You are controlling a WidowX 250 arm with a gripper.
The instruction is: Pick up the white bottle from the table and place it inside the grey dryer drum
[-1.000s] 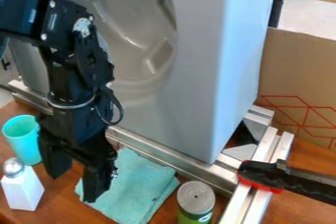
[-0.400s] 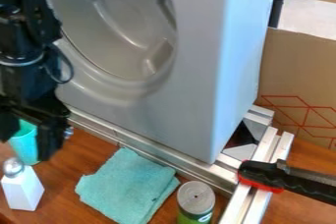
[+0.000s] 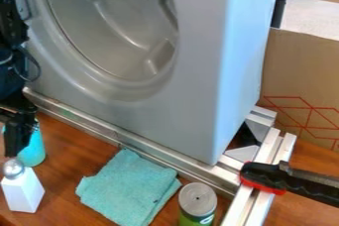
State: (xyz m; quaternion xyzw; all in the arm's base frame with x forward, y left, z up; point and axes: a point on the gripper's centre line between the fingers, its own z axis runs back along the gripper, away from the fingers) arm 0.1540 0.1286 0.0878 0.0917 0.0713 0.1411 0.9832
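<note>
Seems to be a positioning step, calling for careful alignment before any contact. On wood-grained bench (image 3: 73, 155), see folded, fuzzy teal towel (image 3: 129, 185); farther left, black pincer (image 3: 15, 144) at round turquoise cup (image 3: 34, 149); pincer is spread open. Lastly, notice smooth, angular white bottle (image 3: 24, 190) beside cup.

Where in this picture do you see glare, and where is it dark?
In the camera view, soft highlights curve across the round grey recess; the metal rails shine; a small glint sits on the bottle's silver cap; the folded cloth looks matte.
</note>
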